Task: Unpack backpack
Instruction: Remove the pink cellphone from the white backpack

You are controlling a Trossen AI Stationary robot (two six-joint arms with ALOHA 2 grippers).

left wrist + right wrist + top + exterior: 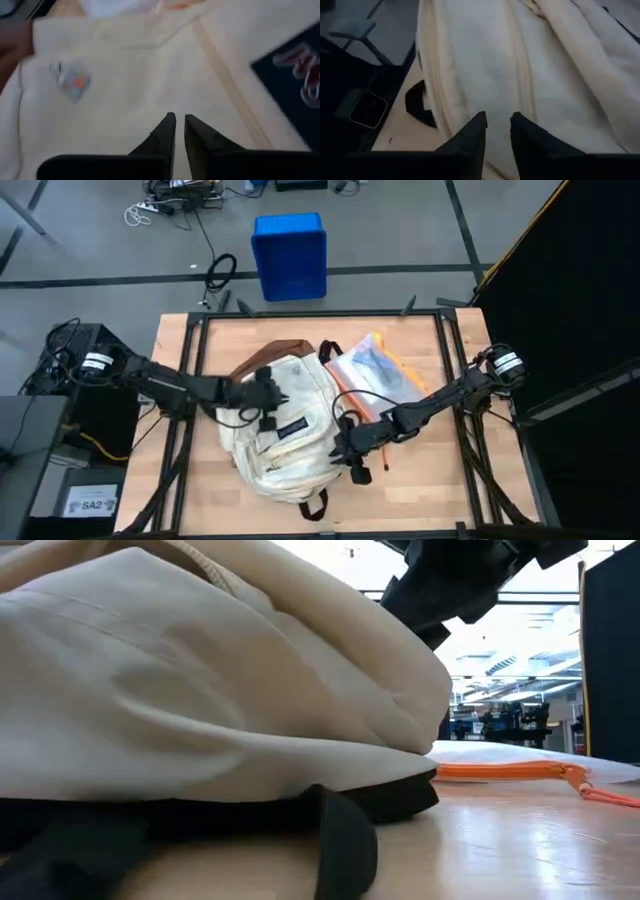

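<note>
Backpack (283, 430) logo patch (295, 85) at right edge of left wrist view, hidden low

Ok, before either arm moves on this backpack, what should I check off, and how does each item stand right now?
1. Backpack lies flat on the table: ok.
2. Left tool over the cream fabric, fingers nearly together with nothing between them: ok.
3. Right tool at the backpack's side near a dark strap, fingers slightly apart and empty: ok.
4. Zipper or opening found for either tool: cannot tell; only a seam shows in the right wrist view.
5. Clear pouch already lies on the table beside the backpack, apart from both tools: ok.
6. More contents left inside: cannot tell.
</note>
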